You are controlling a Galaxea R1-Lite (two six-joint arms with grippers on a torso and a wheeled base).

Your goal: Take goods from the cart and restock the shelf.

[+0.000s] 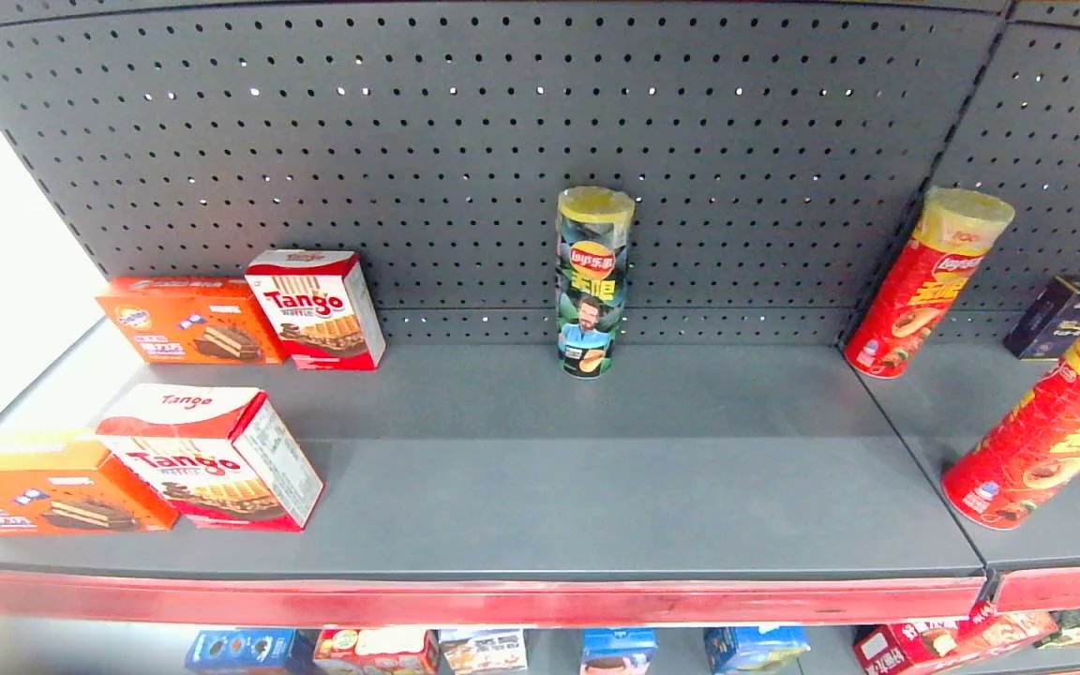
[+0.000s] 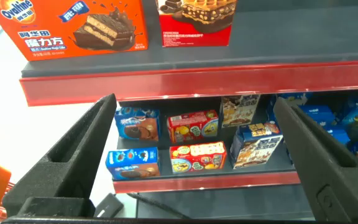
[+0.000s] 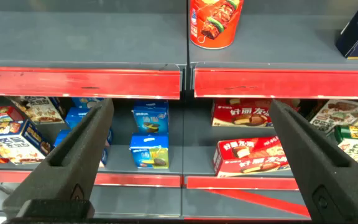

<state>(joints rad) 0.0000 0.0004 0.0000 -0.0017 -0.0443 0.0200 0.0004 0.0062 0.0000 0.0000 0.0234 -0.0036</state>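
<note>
Left pincer (image 2: 193, 102) and right pincer (image 3: 190, 104) gape wide before grey shelf (image 1: 596, 487) with red edging (image 1: 474, 600).

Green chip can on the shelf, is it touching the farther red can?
Apart. The head view shows a wide stretch of bare shelf between the green chip can and the farther red can.

Right gripper (image 3: 190, 124) fingers (image 3: 73, 168) spread wide before the shelf (image 3: 79, 82); red canister (image 3: 215, 22) upright above, boxes (image 3: 250, 155) below.
</note>
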